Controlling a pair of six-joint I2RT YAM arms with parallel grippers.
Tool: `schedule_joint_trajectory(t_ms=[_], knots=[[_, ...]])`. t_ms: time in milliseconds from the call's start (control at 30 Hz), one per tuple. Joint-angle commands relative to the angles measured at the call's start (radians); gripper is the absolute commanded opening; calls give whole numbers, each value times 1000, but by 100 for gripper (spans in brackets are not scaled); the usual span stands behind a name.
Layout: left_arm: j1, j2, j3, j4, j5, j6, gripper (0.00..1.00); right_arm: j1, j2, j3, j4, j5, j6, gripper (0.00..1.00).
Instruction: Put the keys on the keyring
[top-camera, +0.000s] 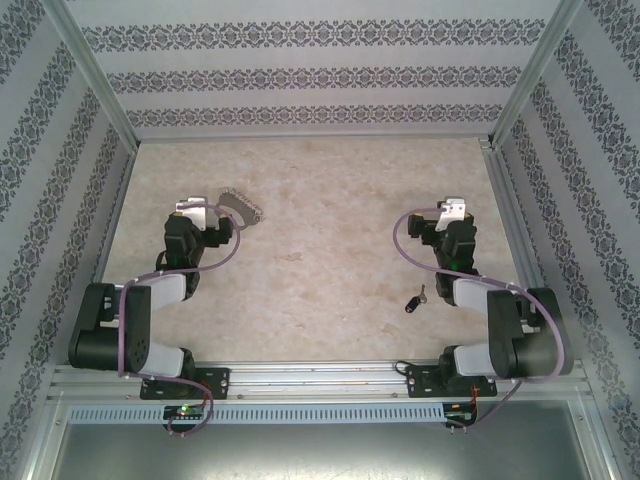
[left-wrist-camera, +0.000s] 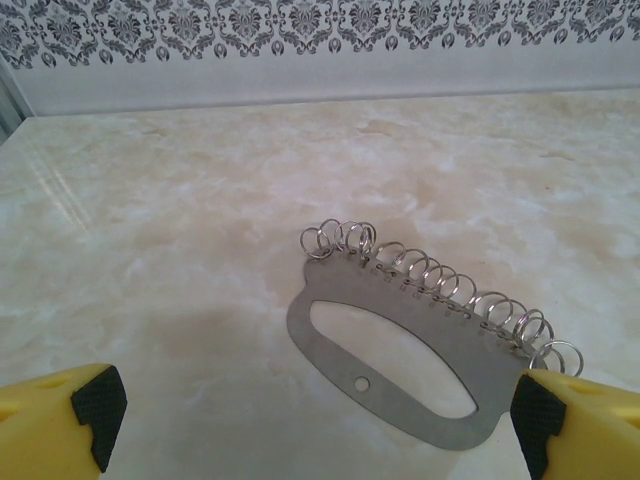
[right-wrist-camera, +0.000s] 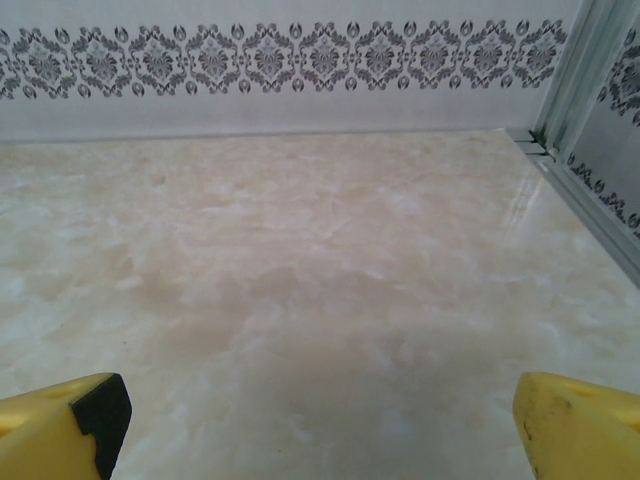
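On the desk (top-camera: 320, 190), a pale beige marbled top lies faintly glossy, with soft brownish clouding toward the middle. Walls (top-camera: 320, 60) papered in grey damask bands close it in at the far edge and both side edges. Aluminium posts (top-camera: 92, 75) rise from the far corners. A metal rail (top-camera: 320, 377) runs along the near edge, where the two arm bases are bolted.

The keyring (top-camera: 240, 207) lies flat in the left half of the desk, toward the far-left corner. It is a flat grey metal plate with a long oval slot, a small hole and a row of small split rings along one long edge. In the left wrist view it sits ahead of the left fingers (left-wrist-camera: 50, 420), which are spread wide and hold nothing. Its nearer end comes close to the black pad at the right of that view; contact there cannot be judged.

The right fingers (right-wrist-camera: 50, 430) are likewise spread apart, empty, over bare desk near the far-right corner. The key (top-camera: 415, 299), with a black head and a short silver blade, lies in the right half nearer the near edge. It is just beside the right arm and well apart from those fingers.
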Motion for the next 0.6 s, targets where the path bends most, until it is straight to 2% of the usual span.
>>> schedule_joint_trajectory(t_ms=[0, 100, 167, 267, 467, 567], knots=[[-1, -64, 79, -161, -1, -14, 100, 15, -92, 56, -133, 19, 11, 98], [-4, -82, 173, -314, 27, -84, 100, 4, -163, 85, -193, -70, 98, 98], [-6, -83, 217, -394, 63, -147, 100, -24, -195, 102, -220, -134, 274, 98], [-21, -79, 262, -466, 111, -243, 100, -88, -193, 139, -218, -350, 444, 98], [-61, -15, 298, -510, 248, -364, 99, -64, -113, 214, -189, -684, 525, 98], [-94, 35, 302, -482, 319, -385, 99, -8, -96, 221, -231, -736, 517, 95]])
